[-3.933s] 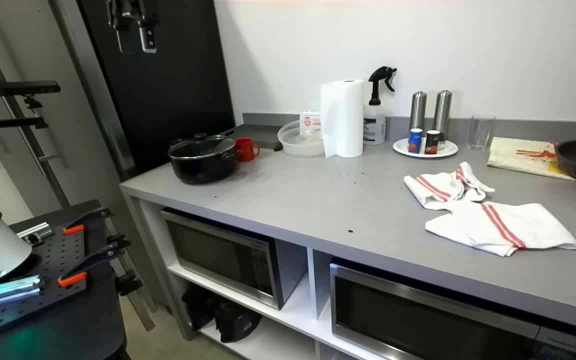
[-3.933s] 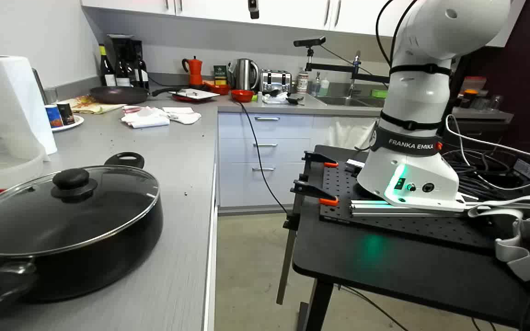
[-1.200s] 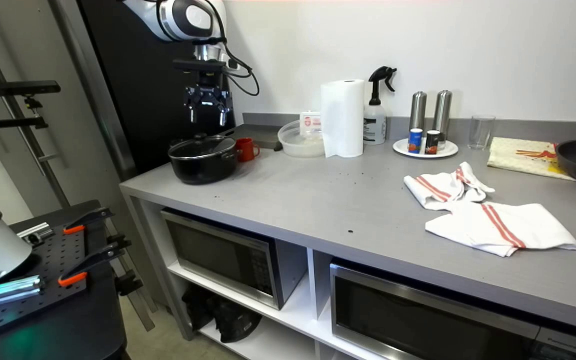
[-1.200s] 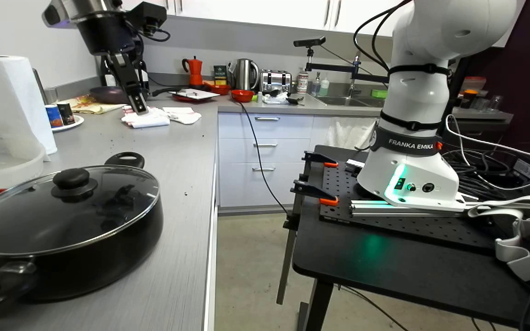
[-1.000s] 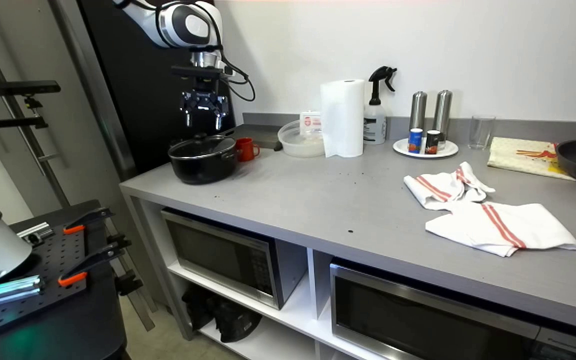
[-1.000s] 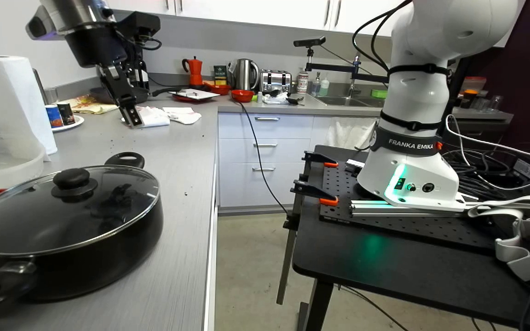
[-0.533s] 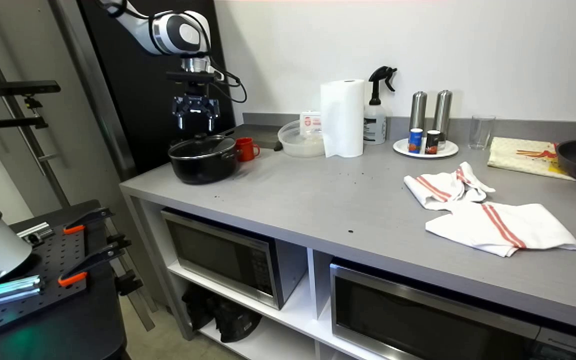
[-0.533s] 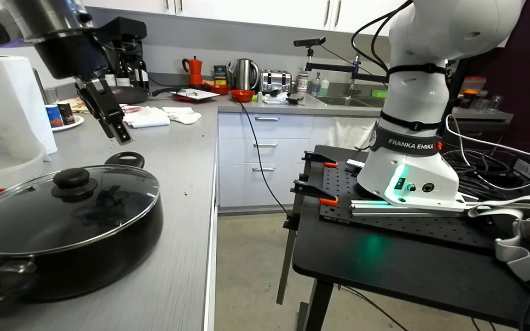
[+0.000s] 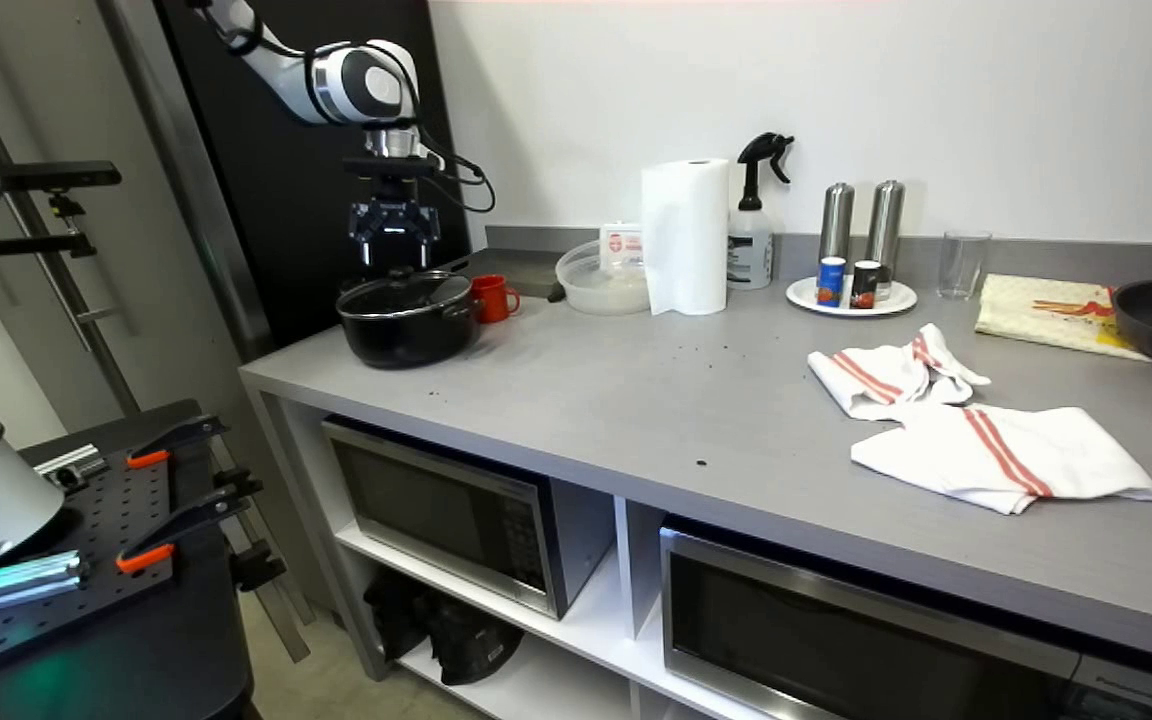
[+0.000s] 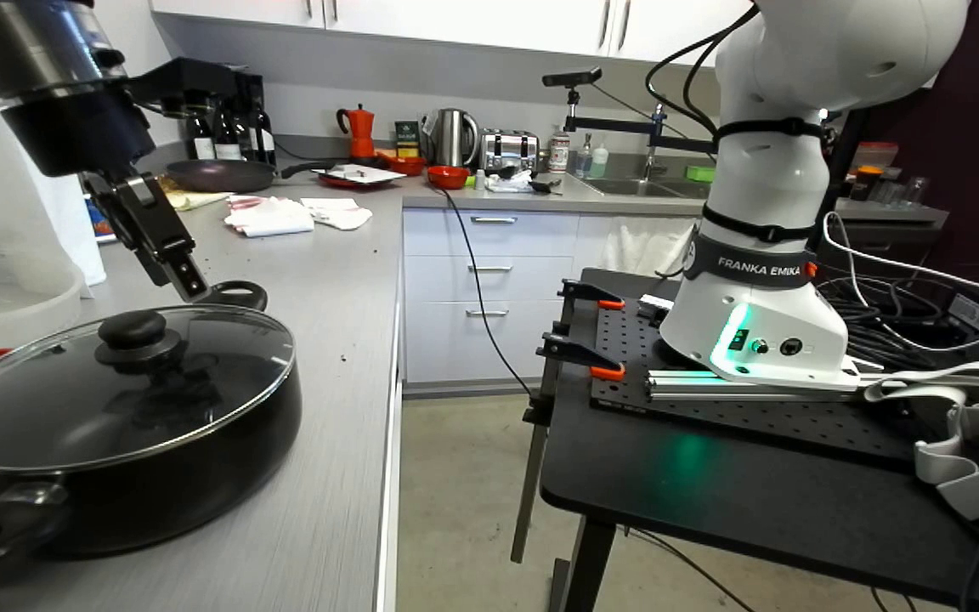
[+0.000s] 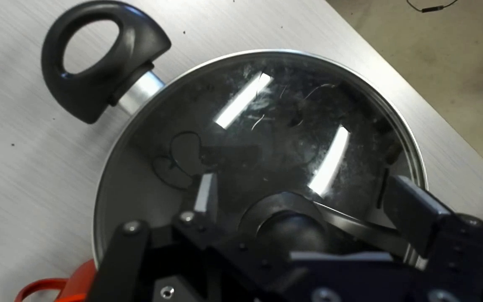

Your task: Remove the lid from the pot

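Note:
The black pot [image 9: 406, 342] stands on the counter near its left end in an exterior view. Its glass lid [image 10: 56, 408] with a metal rim sits on it. The lid's round black knob [image 10: 132, 331] stands upright at the centre. My gripper [image 9: 395, 256] is open and empty, pointing down above the pot. In an exterior view the gripper [image 10: 189, 287] is above the lid's far side, apart from the knob. In the wrist view the knob [image 11: 296, 230] lies between the spread fingers, partly hidden by the gripper's linkage. The lid [image 11: 241, 142] fills much of that view.
A red mug [image 9: 494, 298] stands right beside the pot. A clear plastic tub [image 9: 601, 290] and a paper towel roll [image 9: 686, 240] stand further along. The pot's side handle [image 11: 103, 58] sticks out over the counter. The counter's edge [image 11: 413, 92] is close to the pot.
My arm has come into view and moved down towards the pot. In the last half second the open gripper has sunk closer to the lid. The pot and lid have not moved.

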Robot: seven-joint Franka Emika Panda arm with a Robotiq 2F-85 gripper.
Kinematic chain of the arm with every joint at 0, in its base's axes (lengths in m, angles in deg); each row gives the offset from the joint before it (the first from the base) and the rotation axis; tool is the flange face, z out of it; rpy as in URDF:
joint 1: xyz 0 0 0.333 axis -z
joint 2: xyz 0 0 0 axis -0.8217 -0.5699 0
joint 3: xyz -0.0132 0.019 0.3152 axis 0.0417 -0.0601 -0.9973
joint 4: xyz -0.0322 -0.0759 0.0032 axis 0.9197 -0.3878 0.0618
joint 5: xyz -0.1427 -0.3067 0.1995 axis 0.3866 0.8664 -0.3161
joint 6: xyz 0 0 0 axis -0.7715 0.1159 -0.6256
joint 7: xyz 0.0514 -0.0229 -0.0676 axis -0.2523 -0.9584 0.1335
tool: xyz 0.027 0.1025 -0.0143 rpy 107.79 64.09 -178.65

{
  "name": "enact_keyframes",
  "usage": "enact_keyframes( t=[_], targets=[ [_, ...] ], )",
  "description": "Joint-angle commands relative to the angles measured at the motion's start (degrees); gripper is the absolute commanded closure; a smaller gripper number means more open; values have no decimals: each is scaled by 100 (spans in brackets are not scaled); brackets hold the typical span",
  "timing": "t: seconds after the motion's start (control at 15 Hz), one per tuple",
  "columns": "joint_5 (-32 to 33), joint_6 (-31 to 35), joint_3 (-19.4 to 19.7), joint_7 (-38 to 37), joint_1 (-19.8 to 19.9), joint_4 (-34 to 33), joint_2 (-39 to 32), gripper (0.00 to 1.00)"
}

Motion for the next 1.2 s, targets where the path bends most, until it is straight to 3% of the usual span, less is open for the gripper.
enact_keyframes(
  t=[0.0,0.73,0.8,0.93,1.13],
  targets=[
    [118,69,-54,240,-41,-458,-388,0],
    [63,46,-150,560,-142,-1023,-862,0],
    [58,29,-154,579,-144,-1046,-874,25],
    [49,30,-154,627,-138,-1061,-875,32],
    [35,6,-153,653,-128,-1079,-875,56]
  ],
)
